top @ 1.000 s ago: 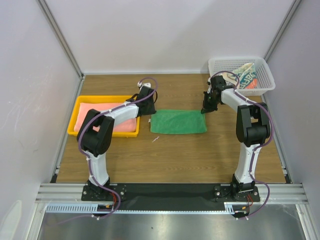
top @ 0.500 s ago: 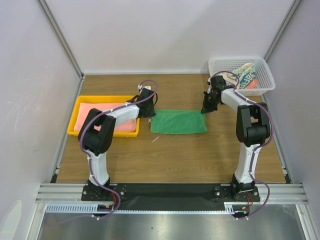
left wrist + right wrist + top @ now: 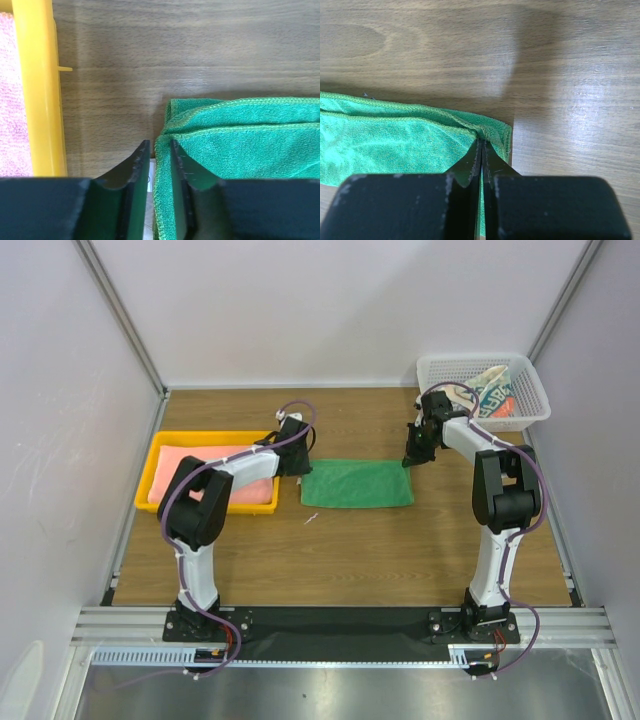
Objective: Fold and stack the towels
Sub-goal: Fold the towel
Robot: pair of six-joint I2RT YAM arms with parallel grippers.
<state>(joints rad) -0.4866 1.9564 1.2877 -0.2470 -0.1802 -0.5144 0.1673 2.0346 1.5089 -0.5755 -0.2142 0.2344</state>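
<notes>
The green towel [image 3: 240, 145] is nubby, matt cloth against a tabletop [image 3: 175, 45] of smooth, faintly shiny wood grain. The yellow tray [image 3: 40, 90] is glossy plastic.

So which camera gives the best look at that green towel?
The top external view: the whole green towel shows there, lying folded and flat. The left wrist view catches only its left end, the right wrist view only its right corner.

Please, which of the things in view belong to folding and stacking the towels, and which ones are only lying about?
For the job: green towel on the table; pink towel in the tray; patterned towel in the basket; tray; basket.
Only lying about: white scrap beside the green towel.
</notes>
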